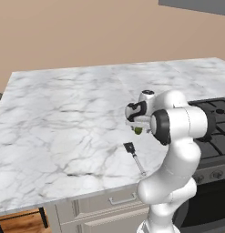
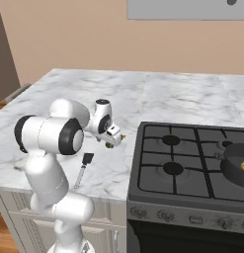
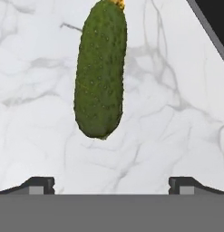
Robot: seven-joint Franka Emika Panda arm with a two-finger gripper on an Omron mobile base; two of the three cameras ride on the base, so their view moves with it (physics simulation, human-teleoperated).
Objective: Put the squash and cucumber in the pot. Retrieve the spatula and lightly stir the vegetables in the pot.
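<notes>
Green cucumber [image 3: 100,72] is lying on the marble counter [image 1: 63,113] right under my gripper [image 3: 111,183], jaws gaping wide, holding nothing. I'm probably hovering off-centre, so closing now risks rolling it toward the stove [image 2: 192,158].

marble counter [image 1: 63,113]; cucumber [image 3: 100,72]; spatula [image 1: 134,157]

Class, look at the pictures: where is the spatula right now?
The spatula lies flat on the marble counter near its front edge, left of the stove, just in front of the open gripper.
</notes>
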